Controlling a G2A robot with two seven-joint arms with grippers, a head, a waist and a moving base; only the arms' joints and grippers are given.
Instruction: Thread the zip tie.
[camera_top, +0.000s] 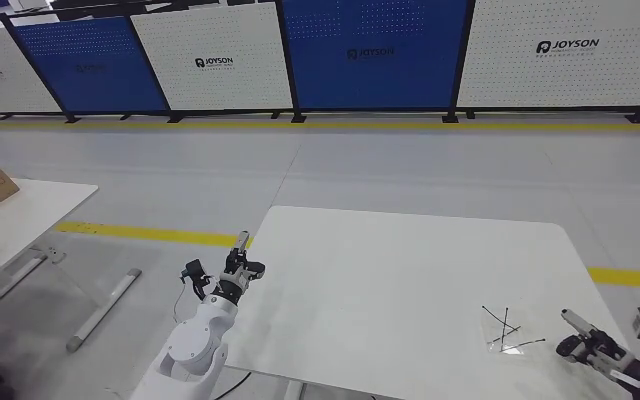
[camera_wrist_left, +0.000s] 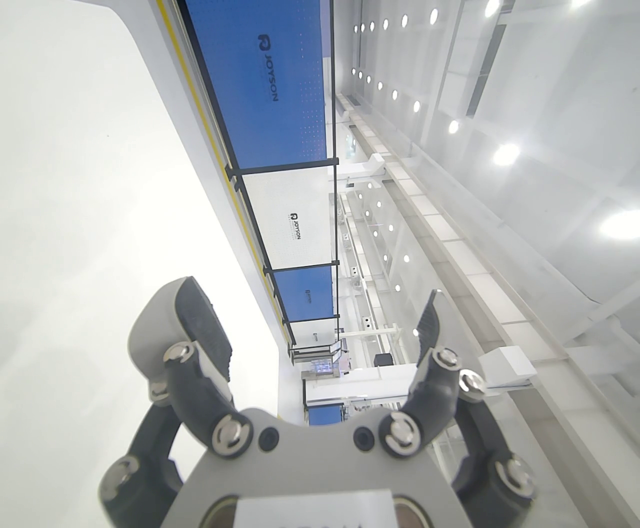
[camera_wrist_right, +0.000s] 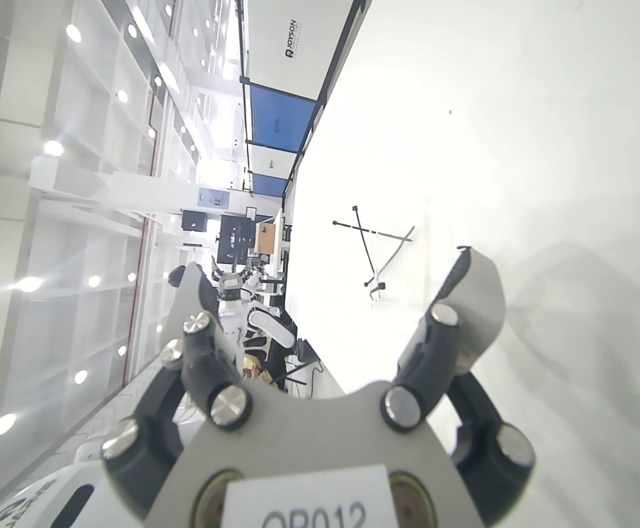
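White table (camera_top: 400, 270), zip ties (camera_top: 507, 330) near front-right corner

Black zip ties (camera_top: 505, 328), white table (camera_top: 400, 290), silver left pincer (camera_wrist_left: 312, 300), black textured pads (camera_wrist_left: 210, 325)

A dark logo with a short line of lettering stands on each of the white wall panels (camera_top: 213, 62). The same mark shows more faintly on the blue wall panels (camera_top: 370, 52). A white label (camera_wrist_right: 305, 495) on the base of the right gripper (camera_wrist_right: 327, 262) carries dark letters and digits, partly cut off.
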